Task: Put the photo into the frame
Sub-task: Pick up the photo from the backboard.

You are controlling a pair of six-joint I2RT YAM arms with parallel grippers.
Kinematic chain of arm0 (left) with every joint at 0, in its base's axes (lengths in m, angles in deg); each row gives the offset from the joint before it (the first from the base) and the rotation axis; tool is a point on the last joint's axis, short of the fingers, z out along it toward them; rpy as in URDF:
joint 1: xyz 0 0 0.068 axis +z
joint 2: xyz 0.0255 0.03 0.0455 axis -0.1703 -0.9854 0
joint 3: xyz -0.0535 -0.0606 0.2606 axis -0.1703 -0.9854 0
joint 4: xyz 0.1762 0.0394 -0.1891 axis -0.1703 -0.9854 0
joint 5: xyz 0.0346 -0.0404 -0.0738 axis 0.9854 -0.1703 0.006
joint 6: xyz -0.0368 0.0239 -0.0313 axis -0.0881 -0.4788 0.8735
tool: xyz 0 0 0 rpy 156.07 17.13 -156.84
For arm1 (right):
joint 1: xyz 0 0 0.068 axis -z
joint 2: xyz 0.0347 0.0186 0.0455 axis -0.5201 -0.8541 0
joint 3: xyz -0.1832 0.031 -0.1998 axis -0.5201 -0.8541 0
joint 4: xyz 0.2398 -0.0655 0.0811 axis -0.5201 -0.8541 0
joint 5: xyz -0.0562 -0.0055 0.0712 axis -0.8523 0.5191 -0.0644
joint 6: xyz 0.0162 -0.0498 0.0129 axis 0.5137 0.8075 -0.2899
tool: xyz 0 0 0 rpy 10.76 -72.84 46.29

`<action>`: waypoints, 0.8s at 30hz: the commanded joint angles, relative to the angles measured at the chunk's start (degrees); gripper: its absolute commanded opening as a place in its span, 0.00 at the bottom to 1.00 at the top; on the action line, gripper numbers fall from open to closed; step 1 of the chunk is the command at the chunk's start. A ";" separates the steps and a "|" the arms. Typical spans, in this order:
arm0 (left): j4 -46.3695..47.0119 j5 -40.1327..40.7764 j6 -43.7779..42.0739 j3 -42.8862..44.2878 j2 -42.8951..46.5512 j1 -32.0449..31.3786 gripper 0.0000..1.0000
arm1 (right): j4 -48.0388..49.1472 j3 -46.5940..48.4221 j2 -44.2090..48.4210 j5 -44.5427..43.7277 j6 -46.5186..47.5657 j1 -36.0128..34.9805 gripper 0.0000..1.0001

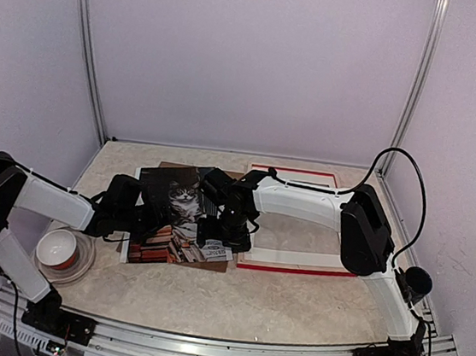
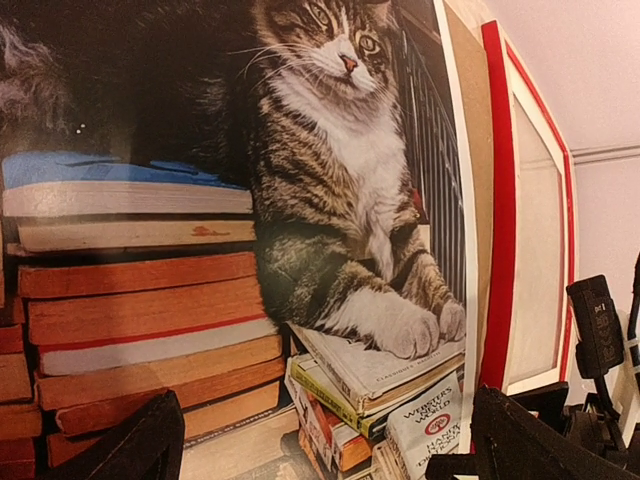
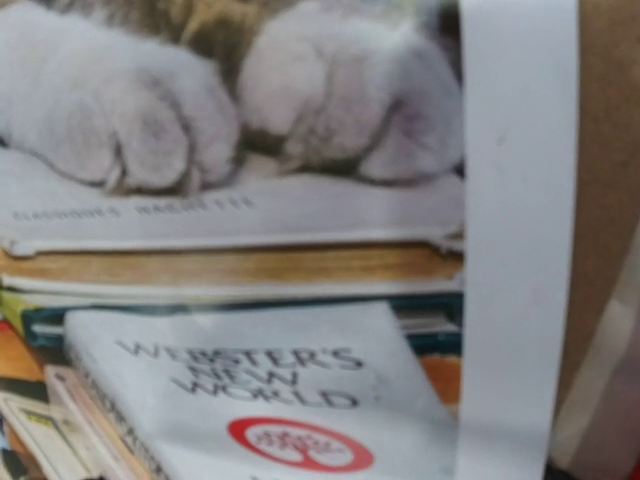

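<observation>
Beige tabletop (image 1: 250, 298) under photo (image 1: 180, 199); lilac walls (image 1: 251, 59).

A small bowl (image 1: 58, 248) with a white inside and a reddish outside sits on a pale plate (image 1: 87, 257) at the lower left of the overhead view. It stands on a mottled beige table (image 1: 292, 309), backed by lilac walls (image 1: 251, 59). A brown board (image 2: 472, 150) shows as a strip at the upper right of the left wrist view.

Pale mottled counter (image 1: 292, 304): red frame (image 1: 296, 270) is laid flat centre-right. Brown board (image 1: 211, 266) is laid just beside it on the left, w/ photo (image 1: 180, 197) on top. Near left corner, a bowl (image 1: 60, 248) is seated on a dish (image 1: 84, 257).
</observation>
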 commanded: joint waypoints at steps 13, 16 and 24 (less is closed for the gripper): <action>0.13 -1.86 0.01 -1.26 -0.73 -0.01 0.99 | 12.46 -9.26 9.89 5.14 -4.16 0.81 0.93; 0.13 -1.70 0.09 -1.18 -0.64 -0.02 0.99 | 14.93 -10.90 10.84 6.41 -4.06 0.90 0.93; 0.22 -2.08 -0.01 -1.13 -1.03 -0.10 0.99 | 21.23 -17.10 10.85 9.49 -4.68 1.94 0.93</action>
